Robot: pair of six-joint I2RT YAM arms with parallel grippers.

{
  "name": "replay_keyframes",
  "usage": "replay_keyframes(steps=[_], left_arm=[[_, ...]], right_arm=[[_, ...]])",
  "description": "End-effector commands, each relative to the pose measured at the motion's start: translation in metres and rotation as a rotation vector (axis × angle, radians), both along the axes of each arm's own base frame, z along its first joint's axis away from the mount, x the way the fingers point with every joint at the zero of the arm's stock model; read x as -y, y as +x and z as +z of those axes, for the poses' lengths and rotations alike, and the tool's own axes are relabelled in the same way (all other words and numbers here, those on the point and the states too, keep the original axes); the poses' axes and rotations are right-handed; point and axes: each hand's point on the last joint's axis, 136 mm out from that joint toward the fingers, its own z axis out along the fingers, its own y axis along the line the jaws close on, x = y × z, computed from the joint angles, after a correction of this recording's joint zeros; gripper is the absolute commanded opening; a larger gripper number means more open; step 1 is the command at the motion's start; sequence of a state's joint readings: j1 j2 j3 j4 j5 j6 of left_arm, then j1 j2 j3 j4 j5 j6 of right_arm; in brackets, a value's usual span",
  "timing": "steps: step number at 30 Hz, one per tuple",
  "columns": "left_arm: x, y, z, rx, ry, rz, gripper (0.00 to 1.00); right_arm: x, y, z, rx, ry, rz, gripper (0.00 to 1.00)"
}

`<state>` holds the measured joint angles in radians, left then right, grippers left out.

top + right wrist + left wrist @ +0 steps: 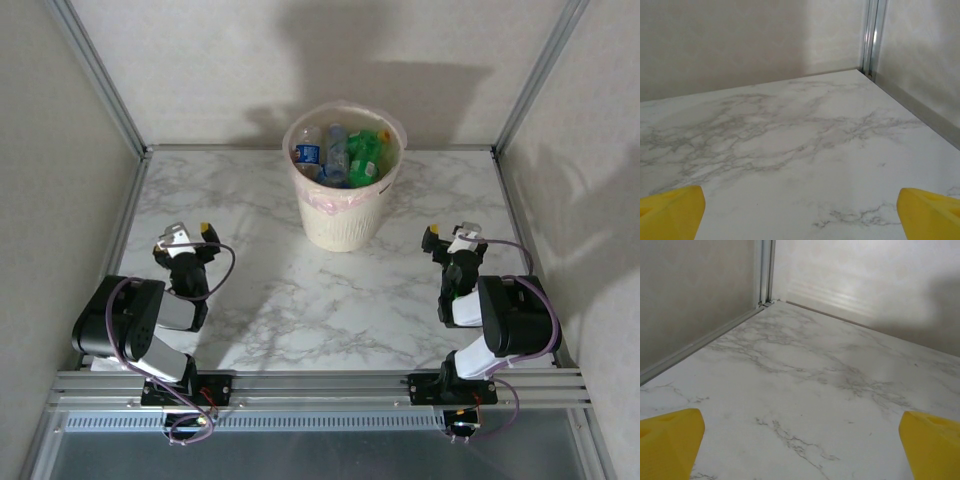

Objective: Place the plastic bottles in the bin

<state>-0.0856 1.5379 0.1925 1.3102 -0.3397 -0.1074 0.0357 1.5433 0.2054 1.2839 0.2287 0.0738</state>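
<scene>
Packed inside the bin at upper centre: the bottles, seemingly all collected. Parked at lower left and lower right over the tabletop: left hand and right hand, both spread apart and empty, probably idle with nothing left to fetch.

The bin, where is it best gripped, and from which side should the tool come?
Probably the near rim of the bin, pinched from above: it stands upright with its mouth open upward, and its round tapered wall looks too wide to span from the side.
</scene>
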Motion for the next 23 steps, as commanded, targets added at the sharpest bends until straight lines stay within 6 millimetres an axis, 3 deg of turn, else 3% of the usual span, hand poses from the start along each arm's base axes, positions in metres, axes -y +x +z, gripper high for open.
replay_keyframes(steps=[1,23], left_arm=[[0.0048,0.0035,0.0096,0.037,0.008,-0.012,0.99],[0.0053,0.0033,0.0098,0.037,0.008,-0.013,0.99]], right_arm=[[-0.0012,-0.0005,0.0083,0.040,-0.013,0.016,0.99],[-0.0097,0.0029,0.0067,0.027,-0.018,0.077,0.99]])
